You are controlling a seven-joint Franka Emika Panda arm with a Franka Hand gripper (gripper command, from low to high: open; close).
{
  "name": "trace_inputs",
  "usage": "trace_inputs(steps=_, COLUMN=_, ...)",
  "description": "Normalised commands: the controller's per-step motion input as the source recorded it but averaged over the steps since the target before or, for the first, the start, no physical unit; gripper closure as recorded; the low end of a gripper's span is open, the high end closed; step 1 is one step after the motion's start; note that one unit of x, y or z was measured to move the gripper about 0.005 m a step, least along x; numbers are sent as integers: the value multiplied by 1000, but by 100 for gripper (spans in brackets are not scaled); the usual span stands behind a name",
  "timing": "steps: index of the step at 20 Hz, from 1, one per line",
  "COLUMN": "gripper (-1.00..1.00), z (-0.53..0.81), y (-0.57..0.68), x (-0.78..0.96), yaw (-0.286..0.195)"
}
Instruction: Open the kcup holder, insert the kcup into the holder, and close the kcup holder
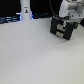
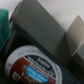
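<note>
White robot arm base stands well left of the kcup holder [image 1: 61, 29] behind the pale desk [image 1: 30, 55]. Arm sits atop the holder; pincer [image 1: 70, 15] opening can't tell. Kcup visible under the wrist camera. Risk: blind contact could shove or tip the holder.

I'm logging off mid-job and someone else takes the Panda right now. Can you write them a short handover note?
Gripper: hangs right above the kcup holder; the blur hides whether it is open or shut.
Kcup holder: on the table, toward the exterior view's right, far side. No drawer shows pulled out.
Kcup: probably the round pod with a red and blue printed lid, close under the wrist camera. I cannot tell whether it is gripped.
Done: nothing that can be confirmed.
Left: open the drawer, insert the pod, close the drawer.
</note>
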Motion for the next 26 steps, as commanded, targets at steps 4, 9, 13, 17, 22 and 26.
trace_inputs(steps=4, gripper=-100, z=7, y=443, x=-597, yaw=77)
trace_inputs(steps=9, gripper=-100, z=141, y=409, x=-406, yaw=30)
trace_inputs(steps=13, gripper=-100, z=780, y=289, x=75, yaw=-6)
trace_inputs(steps=17, gripper=-100, z=399, y=161, x=67, yaw=-34)
trace_inputs(steps=22, gripper=-100, z=9, y=0, x=25, yaw=0)
trace_inputs(steps=26, gripper=-100, z=7, y=2, x=24, yaw=0)
